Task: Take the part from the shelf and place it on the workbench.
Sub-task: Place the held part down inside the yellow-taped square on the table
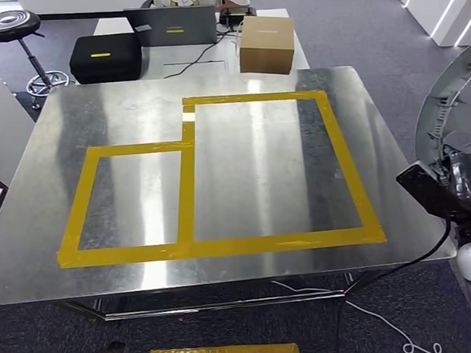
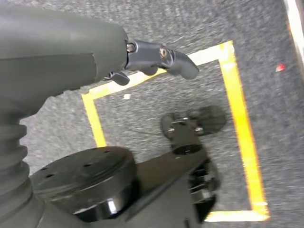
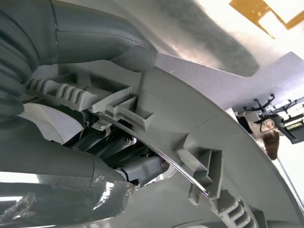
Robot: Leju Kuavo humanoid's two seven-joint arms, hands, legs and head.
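Placement appears to be the step in hand, since the part point(image 3: 222, 137) is already gripped by the right hand point(image 3: 107, 142) and the workbench point(image 1: 38, 239) lies ahead in the head view. Farthest from that hand, the left hand point(image 2: 157, 57) is seen in its wrist view hanging over grey carpet point(image 2: 150, 19) marked with a square of yellow floor tape point(image 2: 240, 133); it is released, its dark fingers loosely extended and nothing held. Beyond both hands, the workbench is presented as a sheet of bright, reflective metal, smooth and streaked with glare, on which two adjoining rectangles are outlined in glossy yellow tape point(image 1: 185, 198), the smaller one nearer the left hand and the larger one nearer the right. Behind it, well apart from either hand, a black case point(image 1: 106, 57) and a brown cardboard box point(image 1: 267, 44) are set on another table. At the right edge of the head view, a curved, ribbed grey shape point(image 1: 443, 98) is seen, judged to be the same part. In the right wrist view the part is shown as a matte grey moulded plastic piece, broadly arc-shaped, with stepped ribs and a thin shiny strip along its curve, clasped between the thick grey thumb and the darker fingers. The next move is judged to call for the part being carried over the taped area, lowered flat onto the metal, and released without scraping.
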